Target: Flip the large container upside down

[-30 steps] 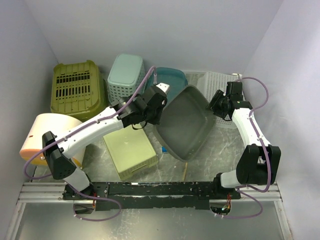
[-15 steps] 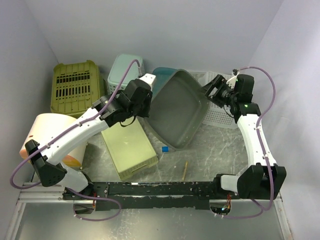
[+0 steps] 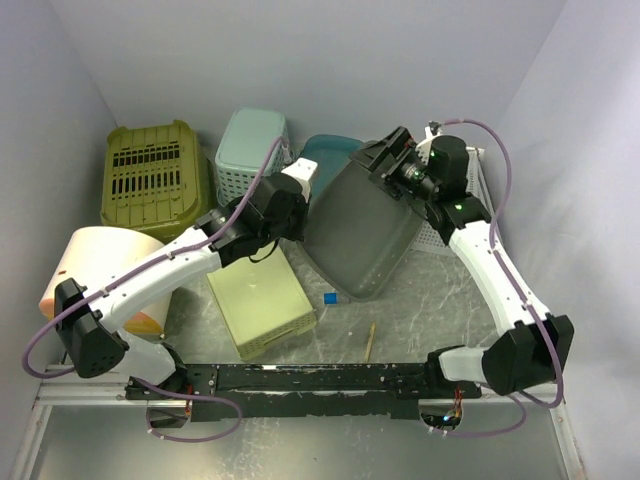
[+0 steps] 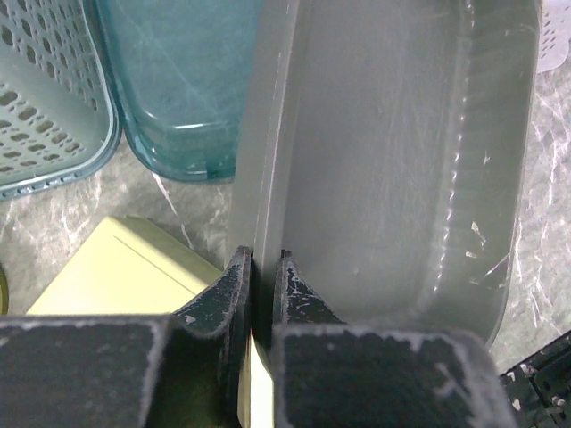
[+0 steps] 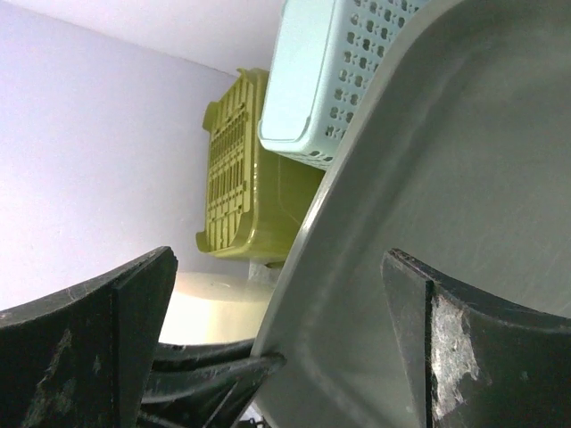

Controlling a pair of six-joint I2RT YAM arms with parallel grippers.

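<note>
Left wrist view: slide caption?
Left gripper shut on the rim of the tilted grey plastic tub, teal plastic bin beside it.

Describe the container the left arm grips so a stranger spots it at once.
Start at the middle of the marbled table. A large grey tub is tipped up steeply on edge there. Unlike the teal tub behind it, it is grey and upended.

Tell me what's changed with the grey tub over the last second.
The grey tub has tipped up steeper, nearly standing on edge. The right jaws swung from its right side to its far rim and opened wide, now straddling that rim. The left jaws stay clamped on its left rim. The olive crate and mint basket have not moved.
</note>
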